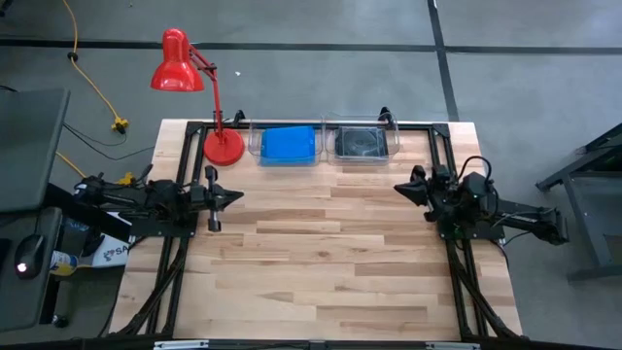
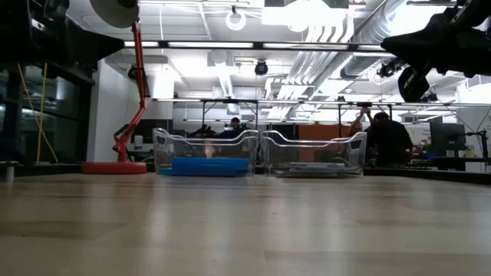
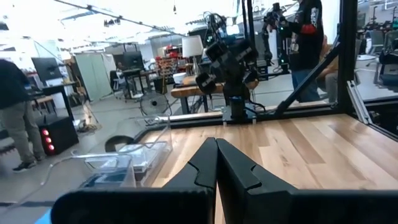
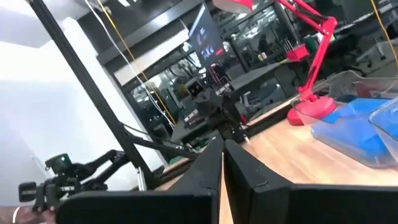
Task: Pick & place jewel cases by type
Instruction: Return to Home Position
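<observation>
Blue jewel cases point(image 1: 288, 144) lie stacked in a clear bin point(image 1: 256, 136) at the table's far edge; they also show in the low view point(image 2: 209, 166). Dark grey jewel cases point(image 1: 361, 142) lie in a second clear bin point(image 1: 395, 134) just to the right of it. My left gripper point(image 1: 236, 195) is pulled back at the table's left edge, shut, holding nothing; its fingers meet in the left wrist view point(image 3: 216, 149). My right gripper point(image 1: 398, 188) is pulled back at the right edge, also shut and empty point(image 4: 222, 150).
A red desk lamp point(image 1: 222, 146) stands at the far left corner beside the blue bin. The black frame rails point(image 1: 442, 160) run along the table's left, right and far sides. Bare wood lies between the two arms. People stand in the room behind the table.
</observation>
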Action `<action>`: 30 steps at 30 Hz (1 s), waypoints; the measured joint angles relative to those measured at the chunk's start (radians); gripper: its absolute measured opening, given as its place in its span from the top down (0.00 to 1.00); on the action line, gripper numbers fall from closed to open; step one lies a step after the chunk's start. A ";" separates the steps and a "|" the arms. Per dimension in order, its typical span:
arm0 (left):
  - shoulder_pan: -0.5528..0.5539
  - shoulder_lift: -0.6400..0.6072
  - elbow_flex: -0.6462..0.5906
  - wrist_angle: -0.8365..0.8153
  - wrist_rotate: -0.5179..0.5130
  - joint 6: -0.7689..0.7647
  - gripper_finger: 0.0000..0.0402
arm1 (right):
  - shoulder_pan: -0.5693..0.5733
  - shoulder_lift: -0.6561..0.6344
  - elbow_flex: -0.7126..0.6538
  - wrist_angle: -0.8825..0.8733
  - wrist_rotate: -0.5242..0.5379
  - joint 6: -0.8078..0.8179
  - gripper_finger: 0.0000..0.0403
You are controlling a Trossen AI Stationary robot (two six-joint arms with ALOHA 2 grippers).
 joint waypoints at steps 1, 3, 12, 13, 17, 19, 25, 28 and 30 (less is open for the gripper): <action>0.000 -0.007 0.000 0.000 0.000 0.008 1.00 | 0.000 0.000 0.000 -0.003 -0.001 -0.004 1.00; 0.000 -0.020 0.000 -0.002 -0.012 0.023 1.00 | 0.000 0.000 0.000 0.001 -0.008 -0.011 1.00; 0.000 -0.022 -0.035 -0.018 -0.028 -0.033 1.00 | 0.000 0.000 -0.001 -0.134 0.018 -0.042 1.00; 0.000 -0.021 -0.036 -0.047 -0.038 -0.046 1.00 | 0.000 0.000 -0.001 -0.144 0.029 -0.049 1.00; 0.000 -0.022 -0.037 -0.059 -0.081 -0.020 1.00 | 0.000 0.000 -0.001 -0.184 0.040 -0.070 1.00; 0.000 -0.023 -0.038 -0.055 -0.102 0.044 1.00 | 0.000 0.008 -0.001 -0.198 0.044 -0.088 1.00; 0.000 0.002 -0.039 -0.056 -0.145 0.204 1.00 | 0.000 0.041 -0.001 -0.198 0.026 -0.314 1.00; 0.000 0.023 -0.039 -0.056 -0.152 0.238 1.00 | 0.000 0.050 0.000 -0.200 0.043 -0.375 1.00; 0.000 0.033 -0.039 -0.056 -0.151 0.238 1.00 | 0.000 0.050 0.000 -0.205 0.079 -0.383 1.00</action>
